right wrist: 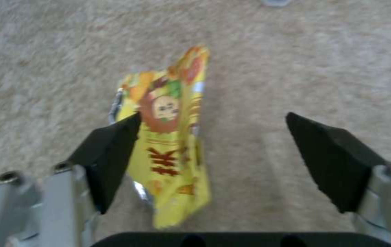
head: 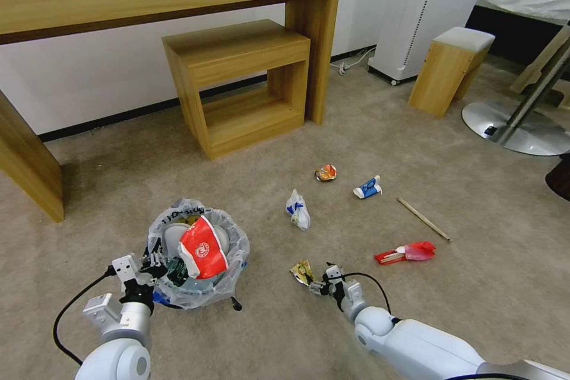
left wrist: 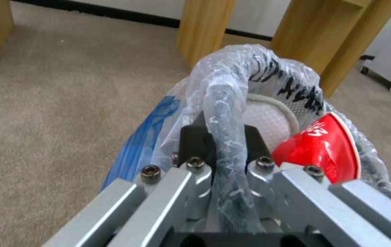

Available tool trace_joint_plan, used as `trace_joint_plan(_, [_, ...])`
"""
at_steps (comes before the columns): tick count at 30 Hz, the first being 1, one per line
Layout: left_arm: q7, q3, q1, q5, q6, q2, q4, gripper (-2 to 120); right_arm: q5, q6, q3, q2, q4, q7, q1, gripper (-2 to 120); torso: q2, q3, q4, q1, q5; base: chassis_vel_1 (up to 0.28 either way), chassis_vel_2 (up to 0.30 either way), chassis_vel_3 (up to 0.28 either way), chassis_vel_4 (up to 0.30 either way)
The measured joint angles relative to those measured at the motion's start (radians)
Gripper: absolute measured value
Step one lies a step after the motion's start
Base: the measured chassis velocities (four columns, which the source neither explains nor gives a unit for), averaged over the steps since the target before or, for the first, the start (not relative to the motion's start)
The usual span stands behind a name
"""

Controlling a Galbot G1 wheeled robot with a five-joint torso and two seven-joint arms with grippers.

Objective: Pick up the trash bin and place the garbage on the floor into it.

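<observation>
Step in hand: collecting a yellow snack wrapper from the floor.

Right gripper — jaws apart, wrapper between them, against one pad; closing on it looks next.

Left gripper — clamped on the trash bin rim, just left of the wrapper.

Open carpet between them — a short, clear carry.

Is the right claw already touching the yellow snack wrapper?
Touching. In the right wrist view, one finger of the open right claw lies against the yellow snack wrapper.
</observation>
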Motion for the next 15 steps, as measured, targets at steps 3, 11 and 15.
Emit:
trace_joint_plan(3, [0.000, 0.000, 0.008, -0.002, -0.002, -0.001, -0.007, 3, -0.028, 0.017, -0.005, 0.031, -0.031, -0.005, 0.001, 65, 0.000, 0.000, 0.0001, 0.000, -0.0001, 0.000, 0.000, 0.000, 0.000])
trace_joint_plan(11, [0.001, -0.002, 0.015, -0.012, -0.005, 0.001, -0.030, 3, -0.063, 0.037, -0.007, 0.048, -0.052, -0.008, 0.000, 35, 0.000, 0.000, 0.0000, 0.000, 0.0002, 0.000, 0.000, 0.000, 0.000])
trace_joint_plan(15, [0.001, -0.001, 0.014, -0.012, -0.005, -0.001, -0.031, 3, -0.073, 0.041, 0.000, 0.044, -0.052, -0.009, -0.003, 24, 0.000, 0.000, 0.0001, 0.000, 0.0001, 0.000, 0.000, 0.000, 0.000])
